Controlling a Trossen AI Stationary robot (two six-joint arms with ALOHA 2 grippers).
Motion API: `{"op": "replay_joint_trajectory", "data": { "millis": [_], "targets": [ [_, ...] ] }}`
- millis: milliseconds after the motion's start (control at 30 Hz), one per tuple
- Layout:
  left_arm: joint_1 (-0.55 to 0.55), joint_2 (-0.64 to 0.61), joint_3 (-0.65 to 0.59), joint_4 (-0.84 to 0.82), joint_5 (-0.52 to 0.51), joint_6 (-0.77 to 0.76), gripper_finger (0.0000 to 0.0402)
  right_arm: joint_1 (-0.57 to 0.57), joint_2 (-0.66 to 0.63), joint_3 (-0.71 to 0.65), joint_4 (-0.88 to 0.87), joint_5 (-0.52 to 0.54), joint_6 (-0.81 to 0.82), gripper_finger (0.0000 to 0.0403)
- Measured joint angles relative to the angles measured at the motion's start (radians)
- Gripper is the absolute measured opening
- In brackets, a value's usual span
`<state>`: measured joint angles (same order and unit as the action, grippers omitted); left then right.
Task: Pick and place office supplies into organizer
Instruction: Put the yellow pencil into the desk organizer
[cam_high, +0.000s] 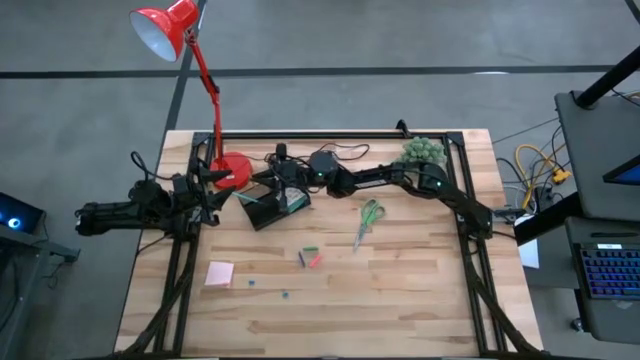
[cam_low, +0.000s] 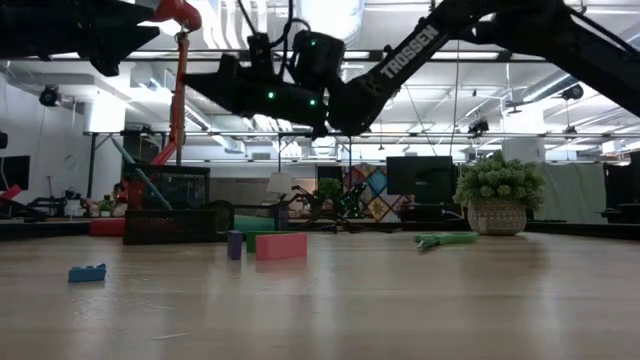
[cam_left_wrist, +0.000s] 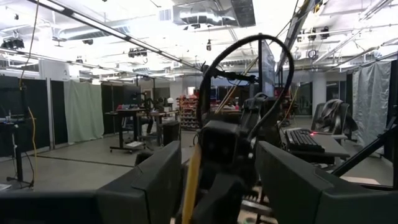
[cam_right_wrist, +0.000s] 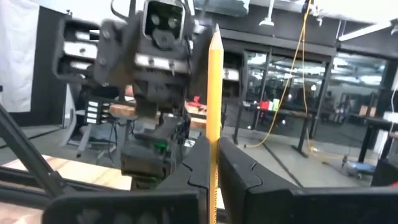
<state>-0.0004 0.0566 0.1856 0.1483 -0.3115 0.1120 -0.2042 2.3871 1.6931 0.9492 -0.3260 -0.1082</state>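
My right gripper (cam_right_wrist: 212, 163) is shut on a yellow wooden pencil (cam_right_wrist: 214, 81) and reaches in from the table's right, above the black organizer (cam_high: 255, 215). The pencil's sharpened tip (cam_right_wrist: 216, 30) points up. My left gripper (cam_high: 207, 190) waits open at the table's left edge, facing the right gripper; the pencil (cam_left_wrist: 191, 174) also shows in its wrist view. Green-handled scissors (cam_high: 368, 222), a pink sticky-note pad (cam_high: 220, 273) and small red and green pieces (cam_high: 310, 258) lie flat on the wooden table. My right gripper pinches the pencil's shaft (cam_right_wrist: 214, 149) between its two fingers, well below the tip. The fingers come nearly level from the table's right side and lie across the pencil. The pencil stands about upright, tip up, lifted clear of the table.
A red lamp's round base (cam_high: 232, 170) stands just left of the organizer, its neck rising over the far edge. A green plant ball (cam_high: 422, 152) sits at the far right. Tiny blue pieces (cam_high: 250, 282) lie near the front. Black frame rails run along the table's sides.
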Motion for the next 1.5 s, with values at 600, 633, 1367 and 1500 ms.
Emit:
{"op": "replay_joint_trajectory", "data": {
  "millis": [600, 633, 1367, 1500],
  "targets": [
    [0.000, 0.000, -0.001, -0.001, 0.000, 0.000, 0.0196, -0.019, 0.017, 0.005, -0.163, -0.014, -0.063, 0.0008],
    [0.000, 0.000, -0.001, -0.001, 0.000, 0.000, 0.0196, -0.019, 0.019, 0.005, -0.162, -0.015, -0.068, 0.0008],
    [0.000, 0.000, -0.002, 0.001, 0.000, 0.000, 0.0196, -0.024, 0.020, 0.003, -0.144, -0.018, 0.010, 0.0008],
    [0.000, 0.000, -0.002, 0.001, 0.000, 0.000, 0.0196, -0.025, 0.021, 0.003, -0.111, -0.014, 0.033, 0.0008]
  ]
}}
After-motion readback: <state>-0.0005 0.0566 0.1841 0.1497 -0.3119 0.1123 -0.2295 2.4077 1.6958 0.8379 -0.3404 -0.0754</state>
